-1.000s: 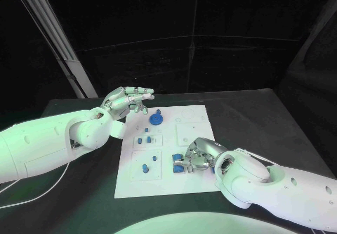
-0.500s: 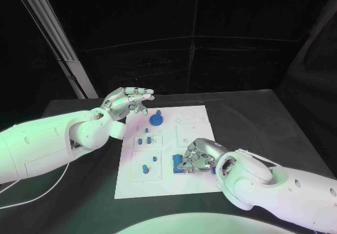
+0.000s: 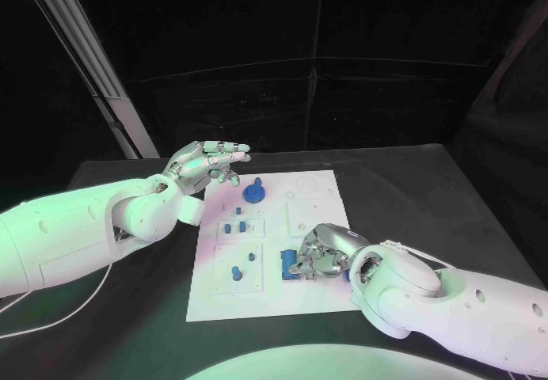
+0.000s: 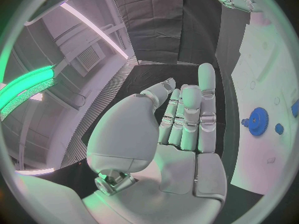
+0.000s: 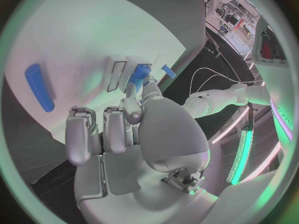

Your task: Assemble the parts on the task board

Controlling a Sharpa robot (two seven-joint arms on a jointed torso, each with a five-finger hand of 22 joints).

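Note:
The white task board (image 3: 320, 207) lies in the middle of the black table. My right hand (image 3: 318, 252) hovers low over its near right part with fingers curled. In the right wrist view, thumb and a fingertip pinch a blue part (image 5: 138, 76) standing at a slot, with a long blue piece (image 5: 39, 87) lying apart on the board. The blue parts (image 3: 290, 266) under that hand are partly hidden. My left hand (image 3: 208, 164) is raised beyond the board's far left corner, fingers stretched out and holding nothing (image 4: 187, 119). A blue gear (image 3: 255, 192) stands close to it.
Small blue pieces (image 3: 234, 228) sit in the board's left column, another (image 3: 237, 274) nearer the front. The gear (image 4: 256, 119) and a small blue peg (image 4: 279, 128) also appear beside the left hand. A slanted pale post (image 3: 97, 71) rises behind the table's far left corner.
My right hand has shifted very slightly nearer the front and rightward over the blue parts. The left hand has stayed put.

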